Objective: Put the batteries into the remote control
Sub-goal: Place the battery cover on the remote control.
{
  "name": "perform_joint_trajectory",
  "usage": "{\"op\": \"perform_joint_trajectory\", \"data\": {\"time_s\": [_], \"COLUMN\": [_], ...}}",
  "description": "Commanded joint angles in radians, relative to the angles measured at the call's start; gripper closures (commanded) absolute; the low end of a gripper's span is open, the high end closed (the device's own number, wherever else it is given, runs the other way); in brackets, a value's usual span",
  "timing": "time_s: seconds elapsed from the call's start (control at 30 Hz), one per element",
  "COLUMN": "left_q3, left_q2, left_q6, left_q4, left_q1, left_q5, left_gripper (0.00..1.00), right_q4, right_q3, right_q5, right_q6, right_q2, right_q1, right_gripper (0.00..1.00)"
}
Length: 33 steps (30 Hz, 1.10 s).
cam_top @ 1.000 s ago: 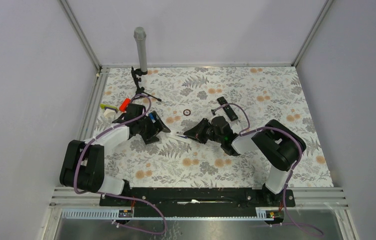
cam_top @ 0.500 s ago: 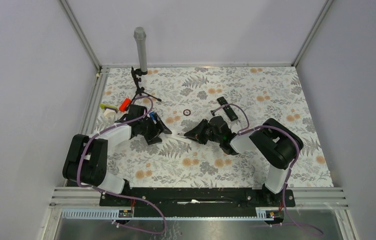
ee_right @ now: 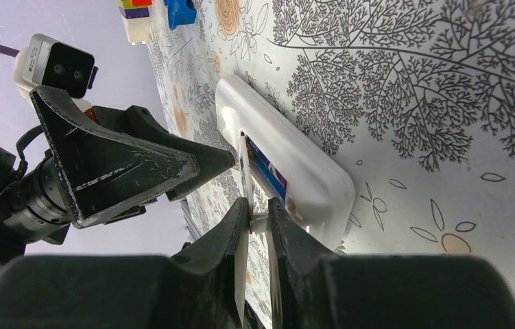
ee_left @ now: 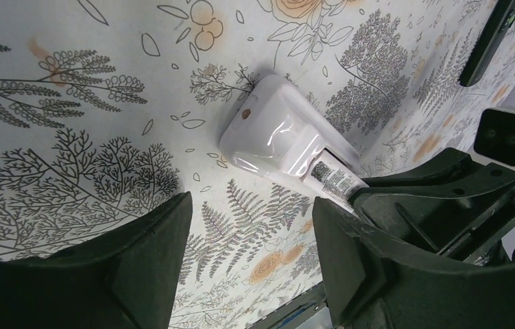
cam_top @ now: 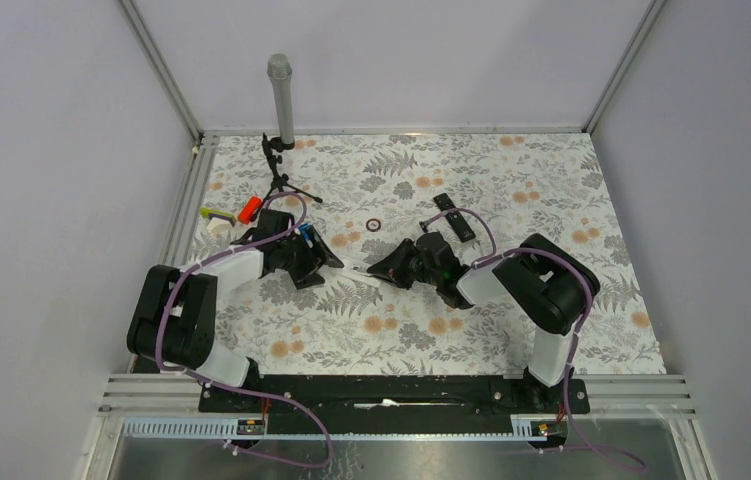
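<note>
White remote (cam_top: 359, 271) lay near the table's (cam_top: 511, 180) centre, between the two grippers.
Left gripper (ee_left: 251, 209), at the remote's 9 o'clock in the top view, gaped wide and empty. Right gripper (ee_right: 257, 209), at 3 o'clock, was pinched narrow on a thin white flap (ee_right: 258, 221) at the remote's edge. Batteries (ee_right: 268, 173) sat in its open compartment.

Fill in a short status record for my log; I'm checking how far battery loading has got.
remote: white, flat on the table, back open
batteries: seated in the remote's open back, count unclear
left hand: open, facing the remote, holding nothing
right hand: shut on a thin white piece at the open back
black remote: farther back, untouched
</note>
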Motion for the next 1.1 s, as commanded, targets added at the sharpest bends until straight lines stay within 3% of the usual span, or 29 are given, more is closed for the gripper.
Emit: {"op": "perform_joint_trajectory", "data": {"time_s": [0.0, 0.43, 0.8, 1.07], "left_q3": [0.001, 0.010, 0.021, -0.017], "left_q2": [0.009, 0.038, 0.076, 0.112], "left_q6": [0.002, -0.031, -0.047, -0.120], "left_q4": [0.041, 0.058, 0.094, 0.169], "left_q1": [0.005, 0.005, 0.004, 0.004], "left_q5": [0.024, 0.014, 0.031, 0.054], "left_gripper": [0.33, 0.37, 0.28, 0.31], "right_q4": [0.026, 0.157, -0.055, -0.190], "right_q3": [0.031, -0.038, 0.032, 0.051], "right_q5": [0.032, 0.053, 0.026, 0.021], "right_q6": [0.008, 0.101, 0.070, 0.096], "right_q2": [0.030, 0.043, 0.049, 0.028], "right_q1": [0.010, 0.008, 0.008, 0.009], "right_gripper": [1.00, 1.00, 1.00, 0.99]}}
